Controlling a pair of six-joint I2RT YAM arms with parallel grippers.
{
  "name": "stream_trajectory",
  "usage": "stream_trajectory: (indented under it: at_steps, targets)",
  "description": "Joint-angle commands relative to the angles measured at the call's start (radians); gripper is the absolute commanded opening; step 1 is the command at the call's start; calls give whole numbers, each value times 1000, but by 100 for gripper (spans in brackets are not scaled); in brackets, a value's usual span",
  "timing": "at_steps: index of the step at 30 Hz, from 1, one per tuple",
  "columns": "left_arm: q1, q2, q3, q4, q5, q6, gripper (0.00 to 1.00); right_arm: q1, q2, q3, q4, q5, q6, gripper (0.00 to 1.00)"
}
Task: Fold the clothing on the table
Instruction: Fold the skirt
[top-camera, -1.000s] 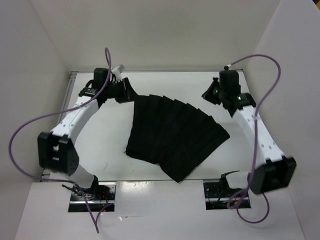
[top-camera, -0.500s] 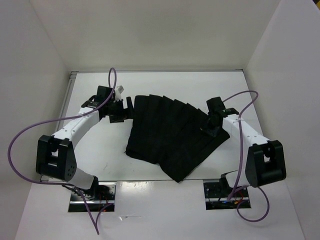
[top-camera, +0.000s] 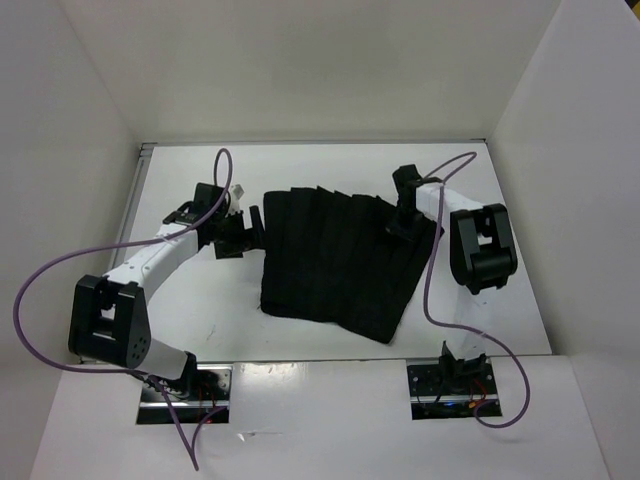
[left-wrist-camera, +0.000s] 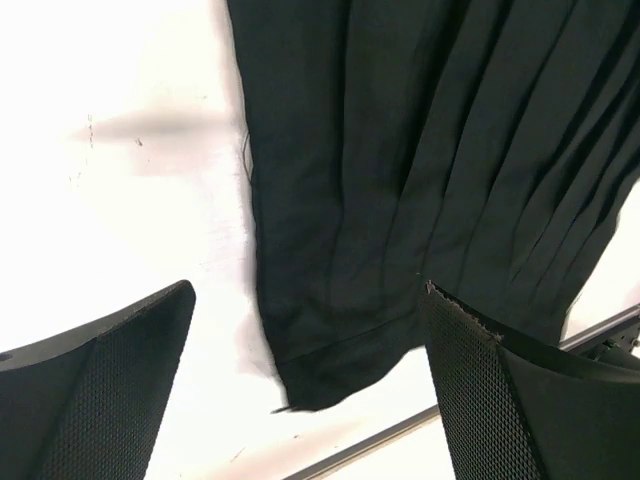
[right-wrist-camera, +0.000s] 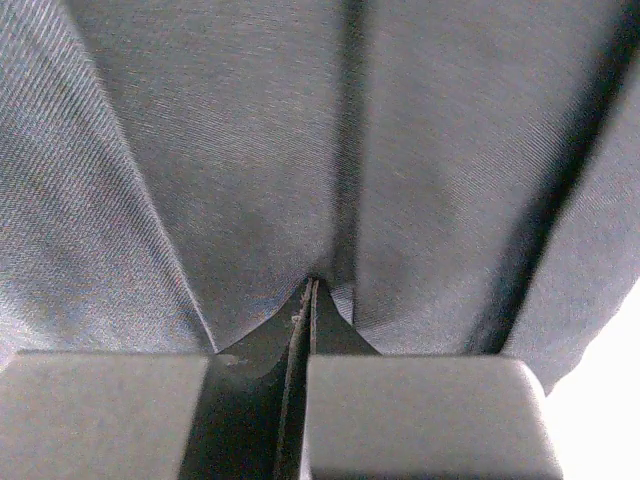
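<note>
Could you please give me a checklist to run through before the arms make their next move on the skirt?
1. Right hand shut on the black pleated skirt: ok, fabric is pinched between closed jaws.
2. Left hand open: ok, jaws wide apart.
3. Left hand straddles the skirt's left edge: ok, one finger over fabric, one over bare table.
4. Left hand touching fabric: no.
5. Skirt wholly on the table: ok.
</note>
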Motion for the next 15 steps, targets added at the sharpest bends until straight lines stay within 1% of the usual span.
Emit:
stream_trajectory:
  at_steps: [1, 2, 3, 5, 6, 7, 8, 9, 10, 11, 12, 13, 14, 15]
  targets:
    - [2, -35, -15, 16, 16, -24, 100, -12, 79, 132, 67, 47, -60, 0]
    - [2, -35, -15, 26, 16, -33, 100, -12, 92, 199, 67, 58, -60, 0]
    - [2, -35, -15, 27, 25, -33, 100, -12, 92, 226, 27, 58, -71, 0]
    - [2, -44, -24, 27, 25, -42, 100, -12, 46, 241, 17, 78, -80, 2]
    - [2, -44, -38, 27, 42, -42, 100, -12, -29, 215, 17, 78, -80, 11]
    - [2, -44, -49, 27, 56, -53, 98, -12, -72, 151, 17, 78, -80, 29]
    - [2, -44, -61, 27, 77, -63, 95, -12, -113, 116, 17, 66, -80, 30]
    - [2, -44, -76, 27, 120, -63, 84, -12, -197, 79, 17, 66, -80, 30]
    - [2, -44, -105, 27, 140, -63, 80, -12, -239, 1, 17, 55, -68, 34]
    - [2, -44, -118, 13, 154, -74, 78, -12, -276, -36, 17, 55, -54, 35]
    - [-9, -44, -128, 1, 154, -74, 78, -12, -345, -71, 17, 44, -45, 35]
    - [-29, -44, -139, -13, 154, -89, 80, -12, -374, -140, 5, 23, -34, 38]
    - [-38, -44, -157, -44, 136, -100, 81, -12, -399, -174, 5, 7, -17, 40]
    - [-38, -67, -168, -44, 126, -109, 83, -12, -445, -235, -5, -26, -7, 40]
